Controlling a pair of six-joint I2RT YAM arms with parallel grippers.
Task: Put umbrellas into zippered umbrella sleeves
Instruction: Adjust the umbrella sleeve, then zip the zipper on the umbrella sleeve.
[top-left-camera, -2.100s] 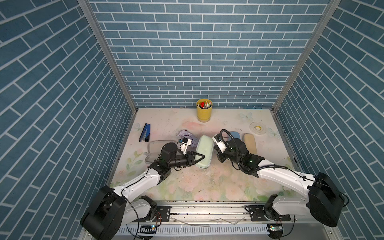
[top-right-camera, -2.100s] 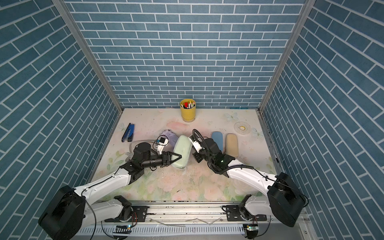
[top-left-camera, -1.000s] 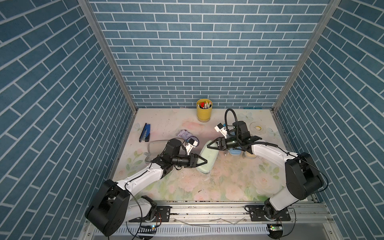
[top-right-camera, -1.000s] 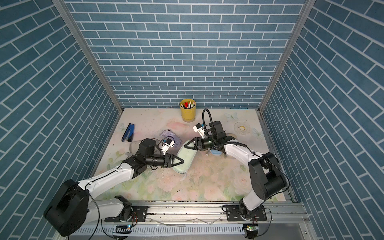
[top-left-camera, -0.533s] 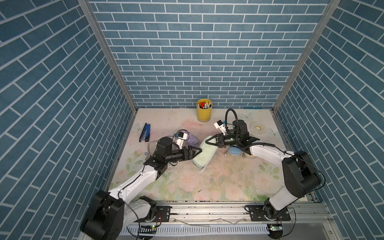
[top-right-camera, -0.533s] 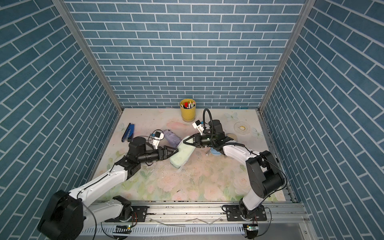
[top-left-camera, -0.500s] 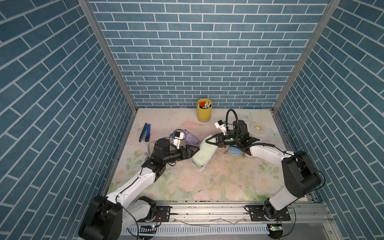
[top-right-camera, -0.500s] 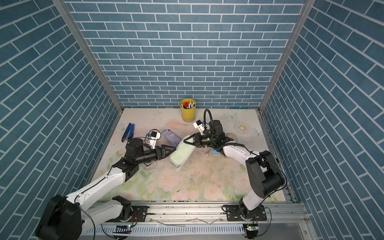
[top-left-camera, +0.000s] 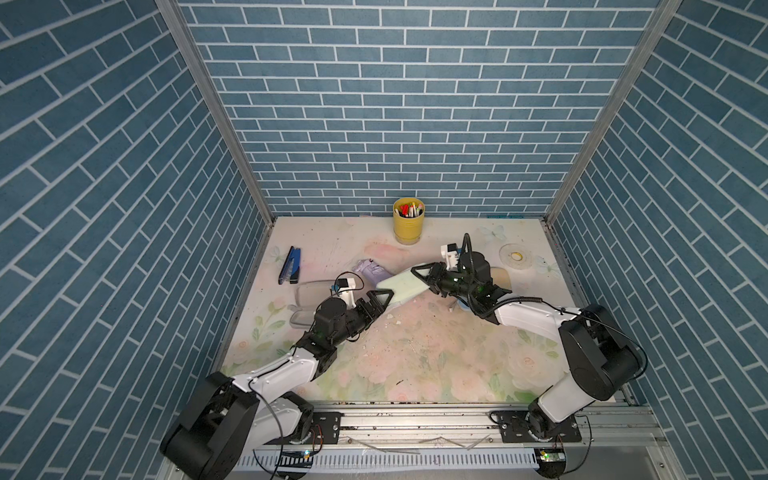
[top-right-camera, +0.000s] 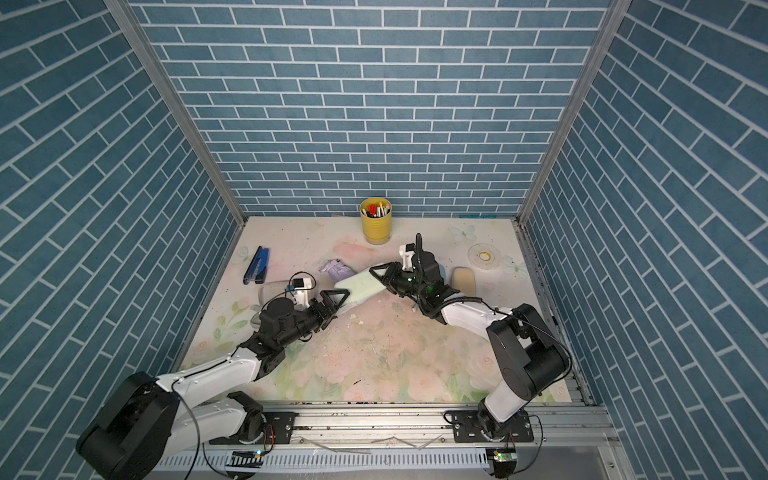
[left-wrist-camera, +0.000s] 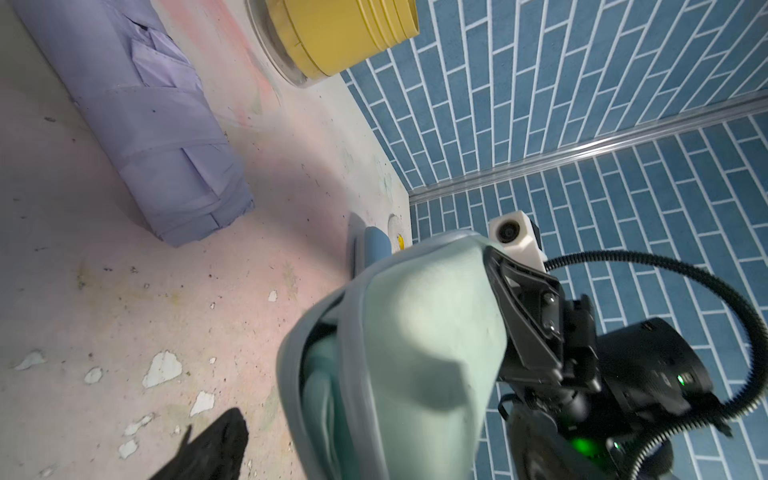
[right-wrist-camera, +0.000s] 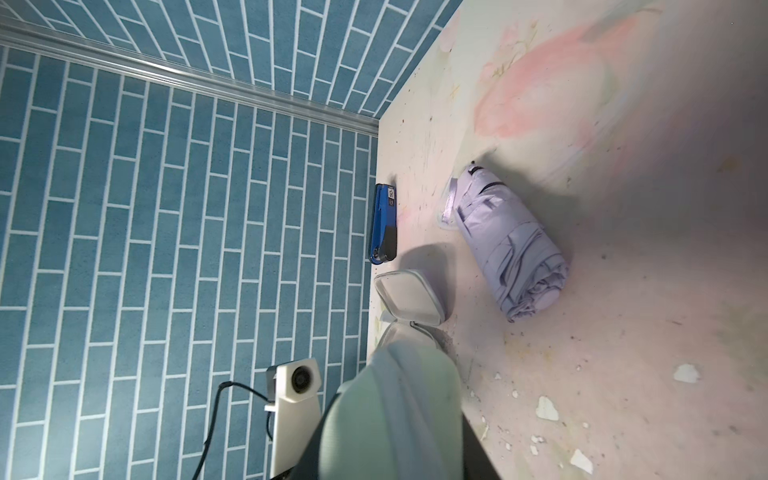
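Blue brick-patterned walls enclose a pastel floral tabletop (top-left-camera: 415, 353). Over its middle, a mint green hard-shell zip case (top-left-camera: 401, 286) slants between the two arms. The right gripper (top-left-camera: 419, 276) is clamped on the case's far end. The left gripper (top-left-camera: 379, 303) sits at the near end with its jaws spread wide, not pinching the case. In the left wrist view the case's grey zip edge gapes, and a mint green folded umbrella (left-wrist-camera: 322, 374) shows inside. Just beside the case, toward the back wall, a lilac folded fabric umbrella (top-left-camera: 372, 270) lies on the table. An open case with a grey-white inside (top-left-camera: 311, 293) lies near the left arm, by a dark blue stapler (top-left-camera: 291, 266). A yellow pen cup (top-left-camera: 408, 226) stands at the back wall.
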